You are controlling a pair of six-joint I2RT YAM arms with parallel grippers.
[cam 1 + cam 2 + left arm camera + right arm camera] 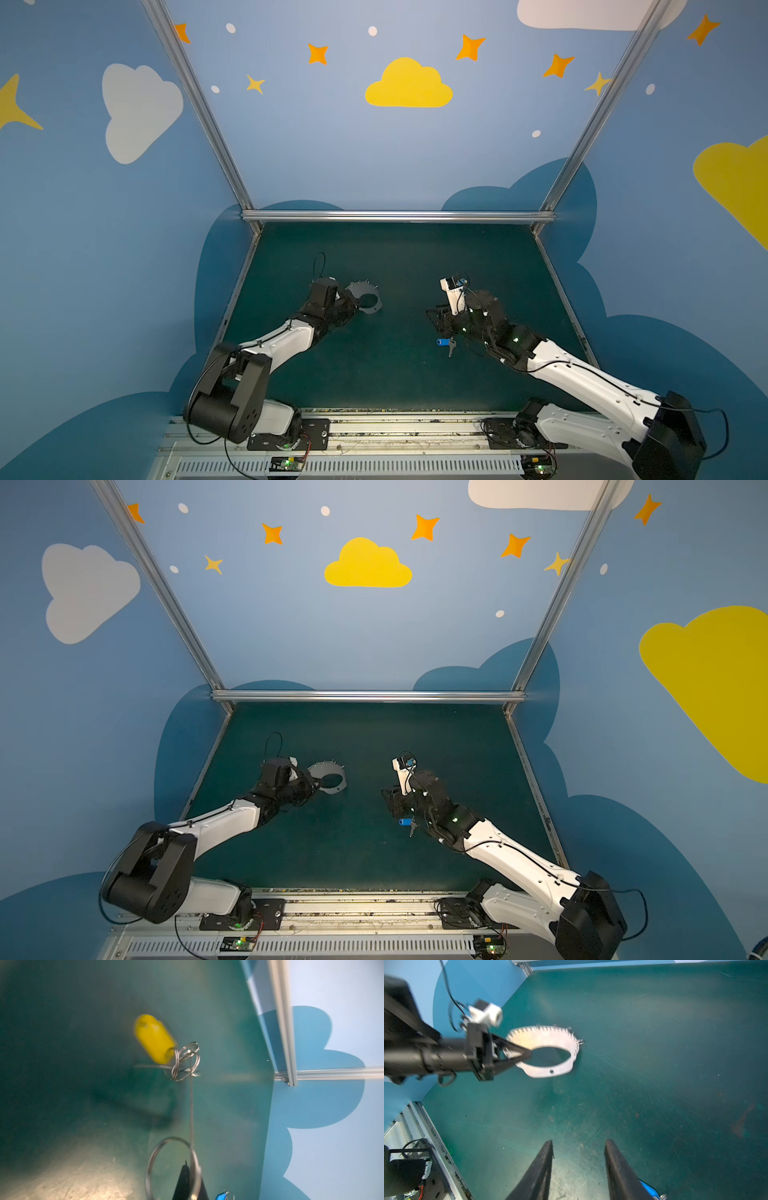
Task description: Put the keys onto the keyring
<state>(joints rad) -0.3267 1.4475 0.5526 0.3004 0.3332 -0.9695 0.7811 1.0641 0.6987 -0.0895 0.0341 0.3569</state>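
Left gripper [527,1054] clamped on keyring [542,1036]; right gripper [578,1142] jaws apart, nothing between.
Keyring: flat grey plate, big oval hole, notched rim, small wire rings; held above table [654,1064], about 10 o'clock of centre in both top views. Yellow-tagged key [153,1039] hangs from its rings, blurred. Blue-tagged key [444,342] lies on table, about 4 o'clock.

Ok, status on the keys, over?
Left gripper shut on keyring, off table. Right gripper open, empty. Yellow key at its rings; blue key loose on table. Nothing in the way.
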